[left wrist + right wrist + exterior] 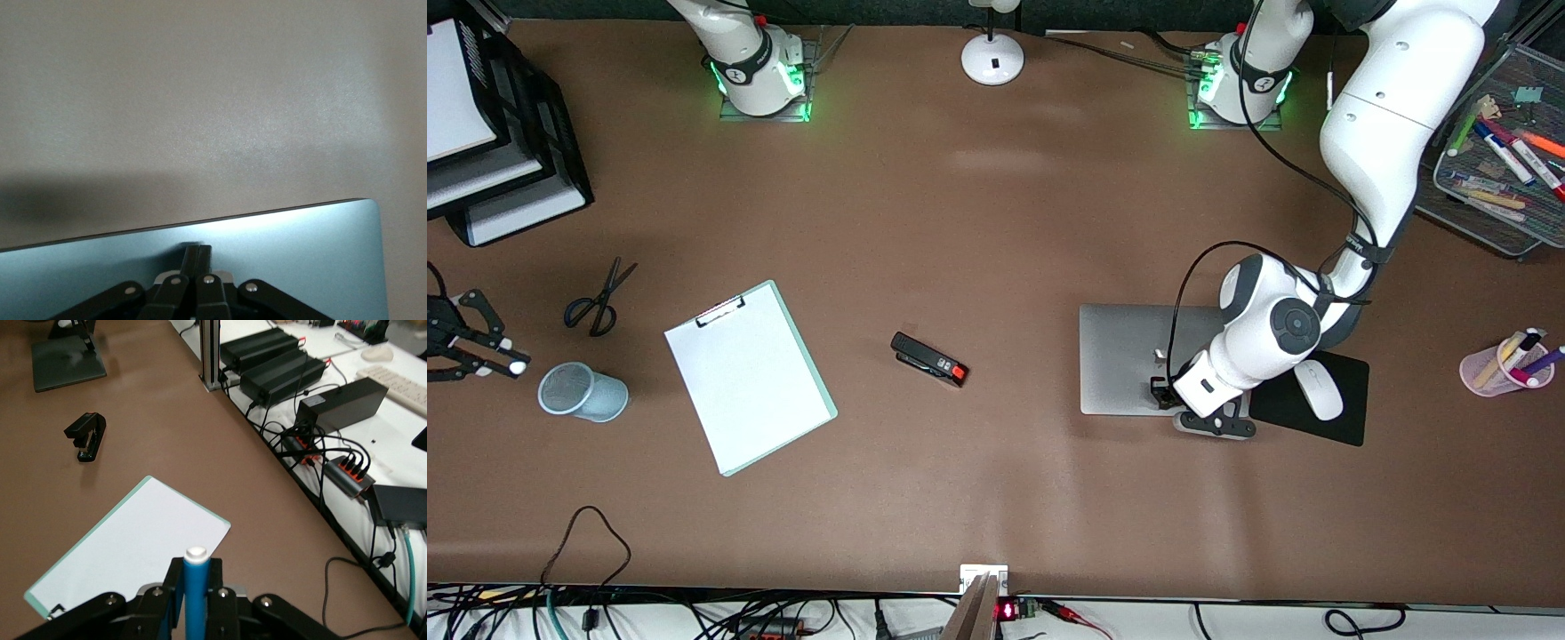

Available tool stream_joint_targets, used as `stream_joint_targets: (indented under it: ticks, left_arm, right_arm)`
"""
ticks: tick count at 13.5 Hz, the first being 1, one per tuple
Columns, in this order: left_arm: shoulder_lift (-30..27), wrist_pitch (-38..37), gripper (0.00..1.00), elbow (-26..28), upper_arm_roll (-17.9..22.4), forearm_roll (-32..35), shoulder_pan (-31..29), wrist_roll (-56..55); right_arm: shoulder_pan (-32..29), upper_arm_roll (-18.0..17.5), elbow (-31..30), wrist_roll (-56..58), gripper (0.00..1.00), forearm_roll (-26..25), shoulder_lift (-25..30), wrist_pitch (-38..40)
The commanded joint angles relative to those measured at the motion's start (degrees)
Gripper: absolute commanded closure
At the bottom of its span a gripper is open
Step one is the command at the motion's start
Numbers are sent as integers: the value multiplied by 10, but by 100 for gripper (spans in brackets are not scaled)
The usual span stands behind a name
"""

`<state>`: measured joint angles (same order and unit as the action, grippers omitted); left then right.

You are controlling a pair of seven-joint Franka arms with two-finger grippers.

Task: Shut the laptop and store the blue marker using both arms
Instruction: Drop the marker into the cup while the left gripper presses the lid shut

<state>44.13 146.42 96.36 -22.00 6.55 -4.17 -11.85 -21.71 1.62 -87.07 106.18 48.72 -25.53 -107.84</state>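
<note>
The laptop (1129, 356) lies closed on the table, silver lid up, toward the left arm's end. My left gripper (1163, 391) is shut and empty, its tips down at the lid near the edge closest to the front camera. In the left wrist view the shut fingers (198, 250) point at the lid (300, 253). My right gripper (489, 351) is at the right arm's end of the table, above the mesh cup (583, 391), shut on the blue marker (196, 587). The marker stands upright between the fingers (175, 577), white end up.
A clipboard (747, 378), stapler (929, 358) and scissors (596, 298) lie on the table. A white mouse (1318, 389) sits on a black mouse pad (1347, 418) beside the laptop. A pink pen cup (1503, 364) and a mesh tray of markers (1494, 213) stand at the left arm's end.
</note>
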Motion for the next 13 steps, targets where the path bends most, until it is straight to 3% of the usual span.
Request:
stream_joint_targets:
  ticks: [1,6,10,13]
  left_arm:
    - [6,-1,100,-6,6,13,7,1]
    - [-10,-27,100,-12,6,13,4,-2]
    - [-75,-142,100,-16,3,13,-2,-1]
    - [-113,-278,100,-69,2,14,-4,-1]
  right_arm:
    - [-32,-8,58,65,100,73,-62,47]
    - [-64,-9,110,158,100,149,-165,97]
    - [-75,-8,109,180,100,158,-181,107]
    - [-86,-8,105,181,100,154,-189,127]
